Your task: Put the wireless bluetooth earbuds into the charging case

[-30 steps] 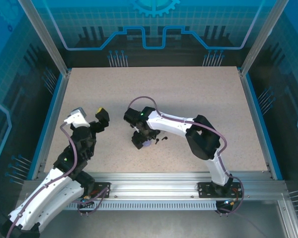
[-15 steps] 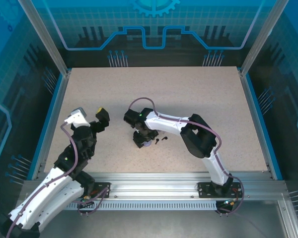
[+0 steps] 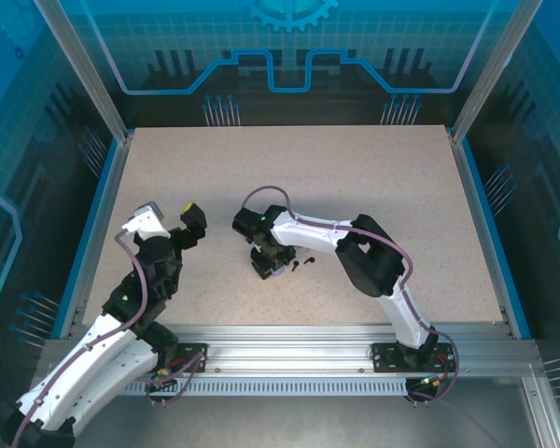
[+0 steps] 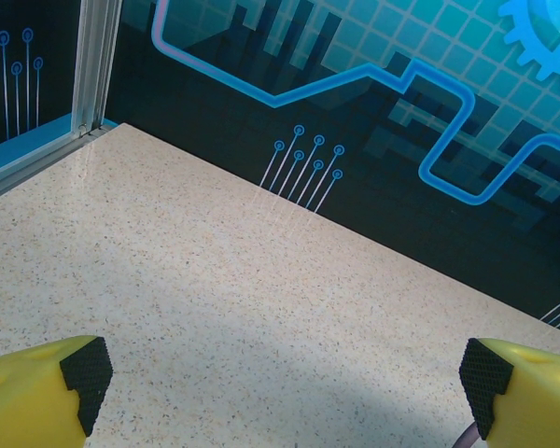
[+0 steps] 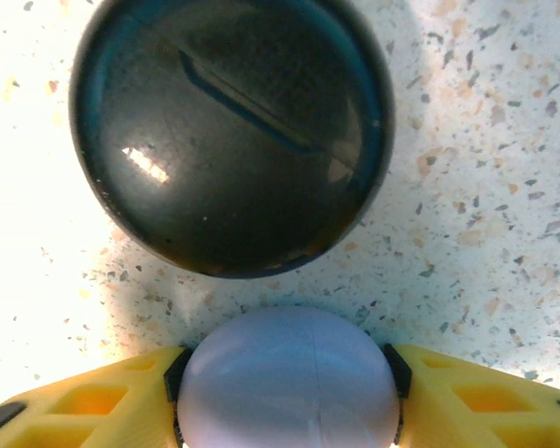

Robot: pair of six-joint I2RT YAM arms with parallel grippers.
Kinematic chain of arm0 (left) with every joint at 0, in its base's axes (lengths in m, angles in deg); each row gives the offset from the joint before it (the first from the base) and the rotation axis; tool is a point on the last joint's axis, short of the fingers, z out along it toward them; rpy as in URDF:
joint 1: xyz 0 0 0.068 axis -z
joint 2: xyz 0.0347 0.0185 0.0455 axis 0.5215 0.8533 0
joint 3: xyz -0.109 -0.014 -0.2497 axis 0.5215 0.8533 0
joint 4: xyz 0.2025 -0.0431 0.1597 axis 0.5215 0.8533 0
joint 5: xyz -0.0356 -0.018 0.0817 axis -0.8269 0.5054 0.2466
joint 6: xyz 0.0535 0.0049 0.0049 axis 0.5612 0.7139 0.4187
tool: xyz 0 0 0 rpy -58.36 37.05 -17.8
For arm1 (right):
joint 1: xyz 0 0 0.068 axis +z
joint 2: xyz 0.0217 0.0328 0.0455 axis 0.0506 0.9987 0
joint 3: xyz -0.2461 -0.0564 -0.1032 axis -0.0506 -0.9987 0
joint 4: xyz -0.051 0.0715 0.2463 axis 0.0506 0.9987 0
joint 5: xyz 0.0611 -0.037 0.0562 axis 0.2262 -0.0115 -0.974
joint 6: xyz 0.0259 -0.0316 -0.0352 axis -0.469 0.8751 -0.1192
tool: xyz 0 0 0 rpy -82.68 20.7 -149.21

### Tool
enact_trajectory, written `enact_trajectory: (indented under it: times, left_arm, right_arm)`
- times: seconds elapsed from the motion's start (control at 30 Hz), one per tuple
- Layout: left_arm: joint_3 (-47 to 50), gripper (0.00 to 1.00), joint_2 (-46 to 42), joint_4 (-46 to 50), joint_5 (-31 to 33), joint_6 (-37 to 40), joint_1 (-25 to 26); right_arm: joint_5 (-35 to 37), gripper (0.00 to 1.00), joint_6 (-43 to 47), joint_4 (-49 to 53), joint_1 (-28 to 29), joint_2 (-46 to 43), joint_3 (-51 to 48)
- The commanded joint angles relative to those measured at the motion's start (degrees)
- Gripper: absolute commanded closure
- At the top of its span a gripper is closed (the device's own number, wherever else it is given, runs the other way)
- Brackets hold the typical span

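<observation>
- Since a second earlier, right arm had drawn its elbow in toward the table's middle and its jaws had narrowed; left arm had not shifted.
- Top view: right gripper stood low at mid-table, over a lavender case that peeked out at its near side.
- Two tiny black earbuds lay loose on the table just right of that gripper, outside any case; too small to read more.
- Left gripper hung over the left part of the table, well apart from the cases.
- Left wrist view: left gripper was spread wide, nothing between its fingertips, bare table below.
- Right wrist view: right gripper had the round lavender case between its fingers, dark pads touching both sides.
- A closed round black case sat on the table just beyond the lavender one, a thin gap between them.
</observation>
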Motion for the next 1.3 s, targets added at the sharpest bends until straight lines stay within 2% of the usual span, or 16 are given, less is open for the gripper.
enact_trajectory:
  times: [0.0, 0.2, 0.3, 0.4, 0.6, 0.67, 0.93, 1.07, 1.27]
  left_arm:
    - [0.5, 0.01, 0.0, 0.0, 1.4, -0.4, -0.7]
    - [0.4, 0.01, 0.5, -0.5, -0.2, -0.7, -0.7]
    - [0.2, 0.01, 2.5, -2.6, -5.9, -0.9, -1.3]
    - [-1.8, 0.01, 6.6, -3.3, -14.6, -2.4, -3.5]
    - [-5.9, 0.02, 17.5, -5.5, -37.5, -7.7, -10.1]
    - [-7.5, 0.05, 21.6, -6.8, -45.0, -8.4, -11.6]
    - [-16.3, 0.17, 37.4, -11.8, -75.8, -8.5, -11.8]
    - [-19.4, 0.2, 42.4, -13.1, -84.2, -9.2, -9.7]
    - [-23.1, 0.2, 45.6, -11.3, -89.9, -6.7, -4.9]
  right_arm:
    - [1.6, 0.46, -0.8, 0.4, -0.5, 1.2, -2.6]
    - [3.7, 0.5, 1.4, -1.6, -0.8, -4.6, -6.5]
    - [4.5, 0.51, 3.8, -4.1, -2.0, -10.1, -10.5]
    - [3.2, 0.53, 6.7, -8.2, -4.0, -16.9, -16.0]
    - [4.1, 0.56, 13.7, -14.7, -8.1, -31.6, -27.0]
    - [2.8, 0.56, 15.8, -17.6, -9.9, -38.0, -31.4]
    - [-5.0, 0.55, 23.3, -26.3, -15.1, -58.4, -42.1]
    - [-6.3, 0.55, 28.1, -28.2, -15.3, -62.8, -43.9]
    - [-6.5, 0.55, 34.1, -27.7, -15.3, -63.8, -42.9]
